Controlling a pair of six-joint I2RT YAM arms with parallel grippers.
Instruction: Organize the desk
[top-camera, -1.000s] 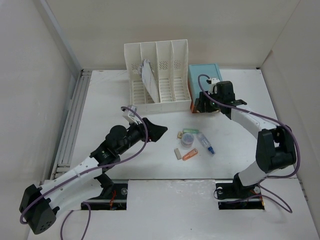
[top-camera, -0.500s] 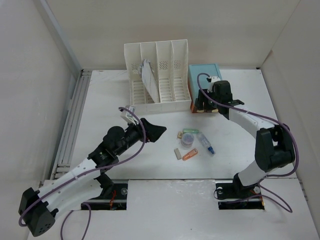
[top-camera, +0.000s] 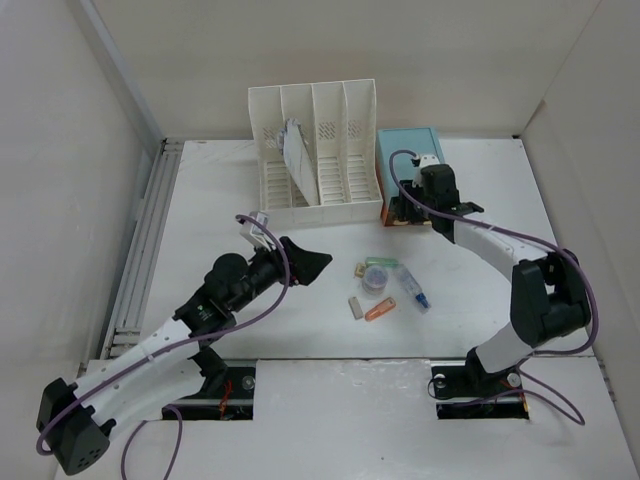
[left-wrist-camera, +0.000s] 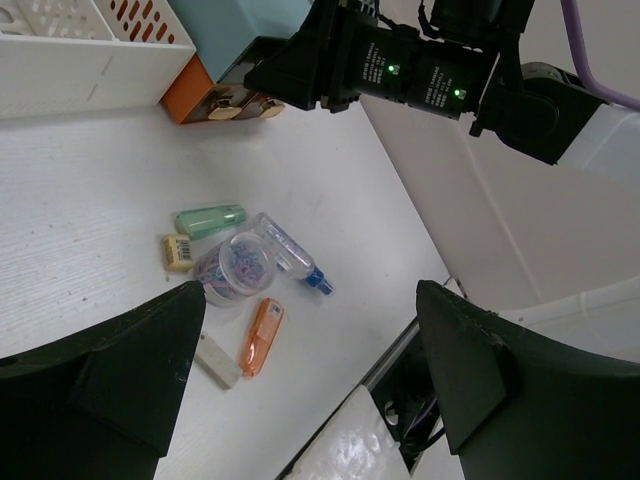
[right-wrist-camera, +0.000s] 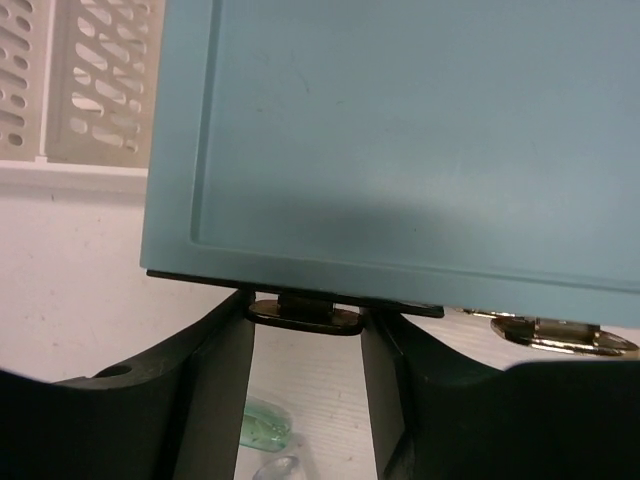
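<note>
The white desk (top-camera: 200, 260) holds a cluster of small items in its middle: a green tube (top-camera: 378, 263), a clear round tub of paper clips (top-camera: 373, 279), a small spray bottle (top-camera: 410, 285), an orange case (top-camera: 380, 310) and a grey eraser (top-camera: 355, 307). My left gripper (top-camera: 315, 262) is open and empty, hovering left of the cluster (left-wrist-camera: 240, 265). My right gripper (top-camera: 403, 210) is at the front of the light-blue drawer box (top-camera: 408, 150). In the right wrist view its fingers (right-wrist-camera: 225, 390) close on the two ends of a brass drawer handle (right-wrist-camera: 305, 317).
A white slotted file rack (top-camera: 315, 130) with papers in it stands at the back, left of the drawer box. A grey rail (top-camera: 150, 230) runs along the left edge. White walls enclose the desk. The box's lower drawer has an orange front (left-wrist-camera: 190, 90).
My right gripper has shifted slightly left along the drawer box front. My left arm has barely moved; its gripper stays open.
</note>
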